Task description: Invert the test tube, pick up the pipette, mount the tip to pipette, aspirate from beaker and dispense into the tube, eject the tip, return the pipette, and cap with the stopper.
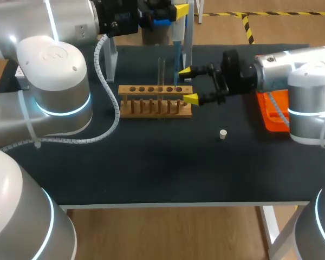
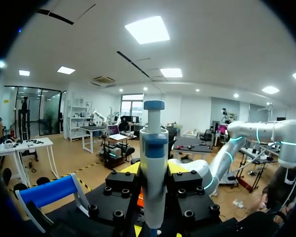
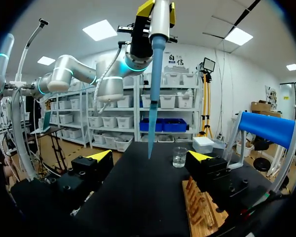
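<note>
Across the dark worktop (image 1: 151, 168) the wooden rack (image 1: 154, 103) sits in the middle, and the test tube (image 1: 161, 69) stands upright in one of its holes, mouth up and ready to take liquid. Our left claw (image 2: 153, 169) is clamped on the pipette (image 2: 154, 143) and holds it vertical above the rack's far side. The long blue tip (image 1: 176, 60) is mounted and points straight down, which suits either dipping or dispensing. In the head view the tip seems to hang just beside the tube rather than over its mouth, though the angle is poor, and we cannot tell whether it carries liquid. Our right claw (image 1: 188, 85) is spread wide and holds nothing. Its yellow fingers sit at the rack's right end, one toward the far side and one toward the near side, well above the table and steadying nothing. The beaker (image 3: 179, 157) stands to the left of the rack, away from the tip. The stopper (image 1: 222, 134) lies alone on the near side, well apart from the rack, left for the last step. An orange tray (image 1: 271, 105) lies under the right arm.
</note>
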Controlling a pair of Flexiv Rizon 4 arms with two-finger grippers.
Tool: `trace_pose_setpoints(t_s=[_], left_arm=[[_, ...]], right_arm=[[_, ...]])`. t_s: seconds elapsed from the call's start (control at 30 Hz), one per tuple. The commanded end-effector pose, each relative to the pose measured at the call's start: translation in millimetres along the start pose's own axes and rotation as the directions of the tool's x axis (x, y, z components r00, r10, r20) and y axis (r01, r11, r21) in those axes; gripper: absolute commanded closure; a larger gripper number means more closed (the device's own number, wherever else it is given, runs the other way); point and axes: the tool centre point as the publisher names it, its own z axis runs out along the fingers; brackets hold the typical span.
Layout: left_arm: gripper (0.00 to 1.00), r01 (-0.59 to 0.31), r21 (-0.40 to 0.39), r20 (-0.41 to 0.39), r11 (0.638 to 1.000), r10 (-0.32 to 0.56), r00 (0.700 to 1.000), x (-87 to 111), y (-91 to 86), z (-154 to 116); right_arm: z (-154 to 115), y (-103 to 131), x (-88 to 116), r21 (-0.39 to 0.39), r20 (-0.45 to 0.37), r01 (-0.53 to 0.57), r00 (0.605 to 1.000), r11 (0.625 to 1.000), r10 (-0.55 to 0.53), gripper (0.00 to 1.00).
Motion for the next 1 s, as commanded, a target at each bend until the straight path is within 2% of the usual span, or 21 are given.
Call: trace_pose_setpoints(t_s=[0.03,0.2,1.0], left_arm=[[1.00,-0.001,0.003,-0.001,1.000,0.001,1.000,-0.3,0.5,0.3],[1.00,-0.001,0.003,-0.001,1.000,0.001,1.000,-0.3,0.5,0.3],[1.00,-0.001,0.003,-0.001,1.000,0.001,1.000,-0.3,0.5,0.3]], right_arm=[[-15.8,-0.6,12.7,0.031,0.010,0.013,1.000,0.999,-0.013,0.00],[-23.3,-5.9,20.2,0.064,0.005,0.038,0.999,0.997,-0.038,0.00],[-23.3,-5.9,20.2,0.064,0.005,0.038,0.999,0.997,-0.038,0.00]])
